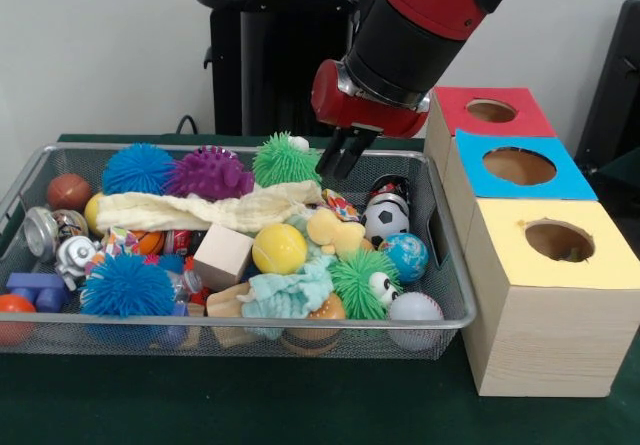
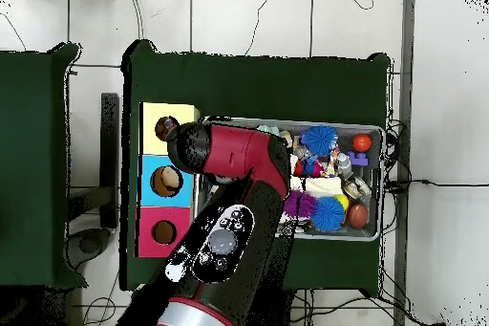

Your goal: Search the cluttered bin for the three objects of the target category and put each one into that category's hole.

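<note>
The target category is not given, so which three items count cannot be told; the likeliest candidates are the balls heaped in the silver wire-mesh bin [image 1: 455, 317]. From the bin's middle, a smooth yellow ball [image 1: 279, 248] sits almost dead centre, a black-and-white football [image 1: 385, 219] lies toward 2 o'clock with a blue-and-green globe ball [image 1: 407, 255] just below it, and a white ball [image 1: 414, 314] rests at 5 o'clock against the front wall. Spiky rubber balls ring the pile: green [image 1: 285, 159] at 12 o'clock, purple [image 1: 208, 174] and blue [image 1: 137, 169] at 10 to 11 o'clock, another blue one [image 1: 126, 284] at 8 o'clock. A cream cloth [image 1: 205, 209] is draped over the middle and a pale wooden cube [image 1: 223, 256] leans beside the yellow ball; things lie tumbled on each other, which is why a search is needed.

The end effector [image 1: 339, 155] of the red and black arm hangs over the bin's far rim at 1 o'clock, its dark fingers close together with only a narrow gap, holding nothing, just beside the green spiky ball. I judge it is poised to reach in, not carrying.

The three wooden boxes stand beside the bin at 3 o'clock, tops red [image 1: 470, 125], blue [image 1: 572, 180] and yellow [image 1: 610, 260], each with a round hole facing up so items drop in.

Much is buried: the lower layers are screened by the mesh and the cloth. In the overhead view the arm covers the bin's half beside the boxes and the end effector altogether
</note>
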